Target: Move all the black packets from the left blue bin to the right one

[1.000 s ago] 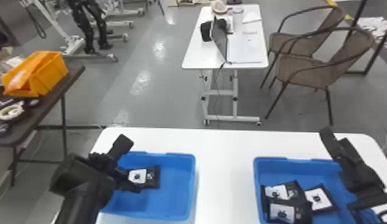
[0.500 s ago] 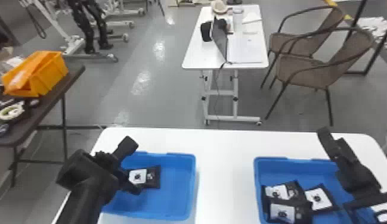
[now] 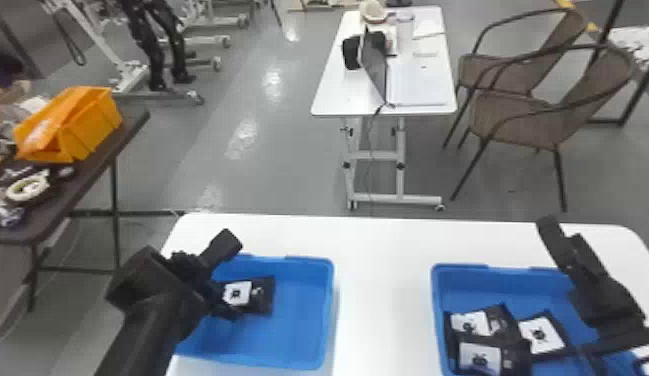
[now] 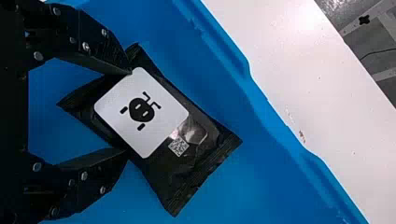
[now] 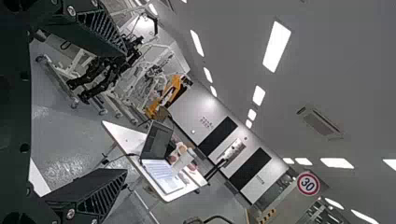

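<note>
Left gripper (image 3: 230, 285) reaches down into the left blue bin, its two fingers spread, with one black packet (image 4: 163, 172) lying flat on the bin floor between and just beyond the tips; whether they touch it, I cannot tell. Seen from the head, that packet sits at three o'clock from the gripper's body. Right gripper (image 3: 563, 235) is raised over the right bin's one o'clock side, fingers apart.

Biggest is the white bench (image 3: 383, 280), which carries both bins: the left bin (image 3: 308, 261) at seven o'clock from the middle of the head view, the right bin (image 3: 468, 272) at four o'clock.

Next come the packets. Three can be made out in the right bin, toward its eight o'clock side: a rear packet (image 3: 500, 320), a front packet (image 3: 515, 355) overlapping it at six o'clock, and another packet (image 3: 558, 325) at three o'clock from the rear one.

Smaller again, the left bin's packet bears a white label (image 4: 159, 102) and, smallest, a square printed code (image 4: 178, 146).
</note>
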### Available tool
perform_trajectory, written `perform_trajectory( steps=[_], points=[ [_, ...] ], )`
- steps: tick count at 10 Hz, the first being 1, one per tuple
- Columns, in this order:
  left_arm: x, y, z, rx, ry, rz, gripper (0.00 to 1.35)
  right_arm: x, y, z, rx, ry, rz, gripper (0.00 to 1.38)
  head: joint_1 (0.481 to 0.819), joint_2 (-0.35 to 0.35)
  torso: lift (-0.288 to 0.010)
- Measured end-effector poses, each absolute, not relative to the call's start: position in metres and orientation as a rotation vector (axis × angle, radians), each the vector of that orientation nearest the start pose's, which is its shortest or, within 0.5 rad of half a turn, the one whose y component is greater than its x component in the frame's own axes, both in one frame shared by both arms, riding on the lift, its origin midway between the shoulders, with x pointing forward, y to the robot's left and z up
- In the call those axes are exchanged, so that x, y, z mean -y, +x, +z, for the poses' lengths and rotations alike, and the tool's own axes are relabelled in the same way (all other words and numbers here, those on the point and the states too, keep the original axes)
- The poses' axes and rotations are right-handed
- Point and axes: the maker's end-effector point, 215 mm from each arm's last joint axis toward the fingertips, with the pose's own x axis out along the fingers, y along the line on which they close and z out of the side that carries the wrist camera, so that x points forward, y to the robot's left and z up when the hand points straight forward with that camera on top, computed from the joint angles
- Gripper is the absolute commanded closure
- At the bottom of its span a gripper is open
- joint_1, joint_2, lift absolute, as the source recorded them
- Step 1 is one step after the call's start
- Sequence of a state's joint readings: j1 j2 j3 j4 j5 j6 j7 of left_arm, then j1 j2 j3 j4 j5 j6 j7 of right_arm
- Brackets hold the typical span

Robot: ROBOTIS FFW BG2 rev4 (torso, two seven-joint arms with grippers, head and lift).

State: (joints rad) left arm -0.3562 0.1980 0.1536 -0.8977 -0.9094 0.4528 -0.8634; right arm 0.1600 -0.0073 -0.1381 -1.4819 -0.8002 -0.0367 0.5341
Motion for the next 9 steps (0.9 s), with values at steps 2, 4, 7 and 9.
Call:
perform_trajectory(
  steps=[2,4,7,9],
  points=[
    [-0.39,0.506,-0.609,-1.13,0.566,-0.45,0.94,0.239,0.518,-0.39,0.066,0.792,0.265,0.13,0.695,0.164,0.0],
    [-0.377,0.509,-0.605,-1.116,0.554,-0.483,0.99,0.238,0.518,-0.39,0.064,0.793,0.267,0.13,0.695,0.15,0.0],
    [-0.352,0.508,-0.6,-1.09,0.539,-0.527,0.99,0.234,0.517,-0.392,0.059,0.799,0.274,0.13,0.695,0.13,0.0],
    [-0.323,0.507,-0.573,-0.977,0.51,-0.52,0.99,0.229,0.516,-0.394,0.053,0.803,0.28,0.13,0.695,0.104,0.0]
  ],
)
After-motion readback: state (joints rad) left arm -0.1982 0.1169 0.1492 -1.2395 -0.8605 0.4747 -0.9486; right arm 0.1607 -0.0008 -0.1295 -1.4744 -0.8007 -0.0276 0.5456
